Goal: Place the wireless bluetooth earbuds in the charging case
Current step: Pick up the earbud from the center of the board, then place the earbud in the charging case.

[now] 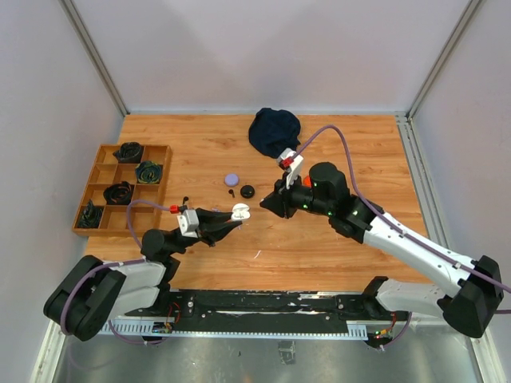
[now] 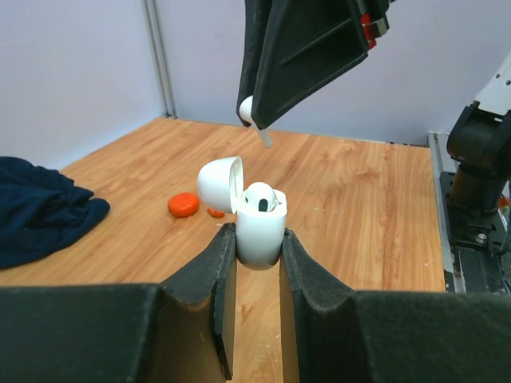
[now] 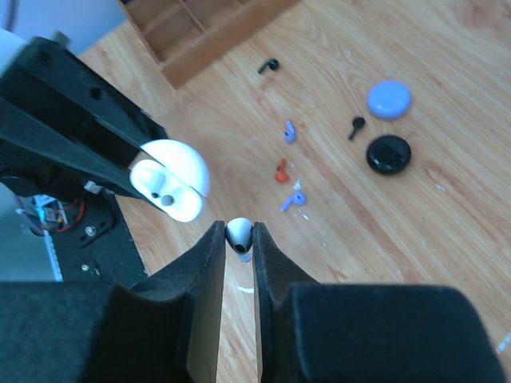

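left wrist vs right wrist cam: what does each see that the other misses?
Left wrist only: dark blue cloth and an orange round piece on the table. Right wrist only: purple round case, black round case, loose buds, wooden tray. Both: left gripper holding the open white case, right gripper pinching a white earbud.

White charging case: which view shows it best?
Left wrist: the white charging case is close up, lid open, one bud seated, in the left end effector. Right wrist looks into its top; top external shows a speck.
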### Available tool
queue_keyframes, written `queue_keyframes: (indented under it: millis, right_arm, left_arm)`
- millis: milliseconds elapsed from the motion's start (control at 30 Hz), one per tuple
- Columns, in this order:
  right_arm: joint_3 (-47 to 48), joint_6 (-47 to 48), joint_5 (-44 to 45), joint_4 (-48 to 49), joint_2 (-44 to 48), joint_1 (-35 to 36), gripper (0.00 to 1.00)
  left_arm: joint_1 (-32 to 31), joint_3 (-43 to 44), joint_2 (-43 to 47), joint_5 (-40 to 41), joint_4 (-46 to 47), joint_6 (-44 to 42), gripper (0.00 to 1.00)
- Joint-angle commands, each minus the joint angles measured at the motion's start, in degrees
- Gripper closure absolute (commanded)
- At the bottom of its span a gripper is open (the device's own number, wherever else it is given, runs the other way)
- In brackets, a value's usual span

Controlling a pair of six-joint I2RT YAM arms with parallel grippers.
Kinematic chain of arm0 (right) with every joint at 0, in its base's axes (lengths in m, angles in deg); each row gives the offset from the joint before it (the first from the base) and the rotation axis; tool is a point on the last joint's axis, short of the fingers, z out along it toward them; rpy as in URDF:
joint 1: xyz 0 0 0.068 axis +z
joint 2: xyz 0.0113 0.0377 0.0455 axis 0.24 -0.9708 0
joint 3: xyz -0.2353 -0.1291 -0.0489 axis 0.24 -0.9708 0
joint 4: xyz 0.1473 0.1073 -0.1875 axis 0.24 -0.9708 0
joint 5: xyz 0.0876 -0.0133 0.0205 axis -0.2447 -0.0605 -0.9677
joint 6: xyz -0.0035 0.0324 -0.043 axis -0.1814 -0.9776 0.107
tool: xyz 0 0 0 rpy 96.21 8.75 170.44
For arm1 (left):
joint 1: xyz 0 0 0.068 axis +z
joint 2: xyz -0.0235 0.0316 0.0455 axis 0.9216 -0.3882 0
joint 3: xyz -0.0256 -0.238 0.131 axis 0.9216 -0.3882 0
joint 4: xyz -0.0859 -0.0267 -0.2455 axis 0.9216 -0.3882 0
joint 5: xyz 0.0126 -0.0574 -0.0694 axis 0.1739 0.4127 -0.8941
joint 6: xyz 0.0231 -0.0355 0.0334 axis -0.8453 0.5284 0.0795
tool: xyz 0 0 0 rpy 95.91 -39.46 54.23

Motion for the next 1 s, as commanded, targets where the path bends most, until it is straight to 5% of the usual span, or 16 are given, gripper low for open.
queue_keyframes:
  millis: [0,400,967]
  right_arm:
    - [-3.8,-4.4,-1.8,14.9,3.1,2.9,0.85]
    - [-11.8,-6.0,1.3,35.0,4.0,8.9,0.84]
    - [-15.4,-9.9,2.7,43.7,0.5,10.3,0.85]
  left_arm:
    - [0.5,-4.4,1.5,1.1,14.2,-0.7,1.00]
    - [0.5,-4.2,2.5,1.0,14.3,1.3,1.00]
    - [0.5,-4.3,7.2,1.1,14.2,3.8,1.00]
